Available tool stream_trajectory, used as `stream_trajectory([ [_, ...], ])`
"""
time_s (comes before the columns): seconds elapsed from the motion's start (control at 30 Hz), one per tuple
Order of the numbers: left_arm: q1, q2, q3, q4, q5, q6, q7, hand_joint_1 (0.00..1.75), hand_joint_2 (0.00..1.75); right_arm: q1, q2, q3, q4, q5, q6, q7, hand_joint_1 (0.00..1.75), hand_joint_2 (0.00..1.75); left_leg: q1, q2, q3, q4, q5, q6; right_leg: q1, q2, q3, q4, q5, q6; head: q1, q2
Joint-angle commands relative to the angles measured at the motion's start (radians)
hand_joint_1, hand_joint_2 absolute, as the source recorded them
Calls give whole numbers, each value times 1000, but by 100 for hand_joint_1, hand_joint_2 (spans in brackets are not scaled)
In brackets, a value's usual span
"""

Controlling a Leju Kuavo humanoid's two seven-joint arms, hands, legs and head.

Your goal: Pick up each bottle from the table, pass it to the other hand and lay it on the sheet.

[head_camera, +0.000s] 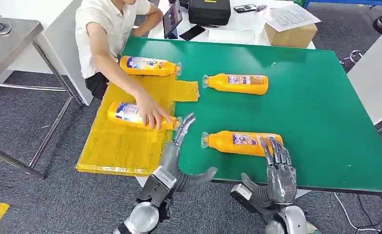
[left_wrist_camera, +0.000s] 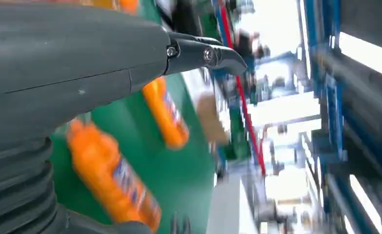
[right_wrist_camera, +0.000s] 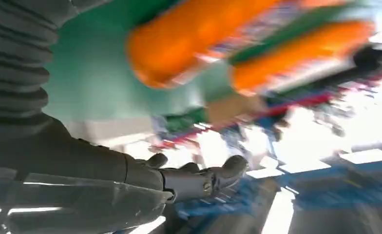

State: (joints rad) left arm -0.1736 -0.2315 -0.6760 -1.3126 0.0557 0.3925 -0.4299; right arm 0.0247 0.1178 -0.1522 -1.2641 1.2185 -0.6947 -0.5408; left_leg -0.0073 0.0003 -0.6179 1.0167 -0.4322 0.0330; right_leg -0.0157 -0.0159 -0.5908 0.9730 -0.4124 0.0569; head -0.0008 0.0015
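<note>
Near orange plastic bottle [head_camera: 241,143] lies on its side on the green table [head_camera: 325,122], cap toward the yellow plastic sheet [head_camera: 116,146]. Your right hand [head_camera: 276,168] is empty, fingers spread, tips at the bottle's base end. Your left hand [head_camera: 179,146] is empty and splayed beside the sheet. A person's hand [head_camera: 151,114] rests on a bottle there. Likely step: grasp. Close around mid-body, not the base; it may roll. Delay handover until the sheet is free.
</note>
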Motion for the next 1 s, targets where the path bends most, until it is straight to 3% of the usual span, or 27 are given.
stream_trajectory([
  [0.03, -32, 44, -65, 44, 14, -22, 9, 0, 175, -184, -180, 124, 393, 18, -3, 172, 0, 175, 1, 4, 7, -2, -1, -2, 1, 5, 6, -3, 0, -2, 0, 0],
  [0.33, -35, 41, -63, 50, 18, -30, 14, 0, 175, -206, -196, 169, 425, 27, -3, 208, 0, 175, 1, 1, 4, -1, -1, -1, 1, 2, 3, -1, 0, -2, 0, 0],
  [0.6, -50, 30, -60, 47, 33, -36, 13, 0, 175, -305, -199, 224, 485, 88, -3, 244, 0, 175, 1, 5, 5, 0, -1, -2, 1, 5, 3, -1, 1, -2, 0, 0],
  [1.0, -58, 16, -44, 37, 49, -31, 12, 0, 175, -361, -206, 305, 551, 146, -3, 301, 0, 175, 1, 4, 5, 0, -1, -1, 1, 4, 3, 0, 0, -1, 0, 0],
])
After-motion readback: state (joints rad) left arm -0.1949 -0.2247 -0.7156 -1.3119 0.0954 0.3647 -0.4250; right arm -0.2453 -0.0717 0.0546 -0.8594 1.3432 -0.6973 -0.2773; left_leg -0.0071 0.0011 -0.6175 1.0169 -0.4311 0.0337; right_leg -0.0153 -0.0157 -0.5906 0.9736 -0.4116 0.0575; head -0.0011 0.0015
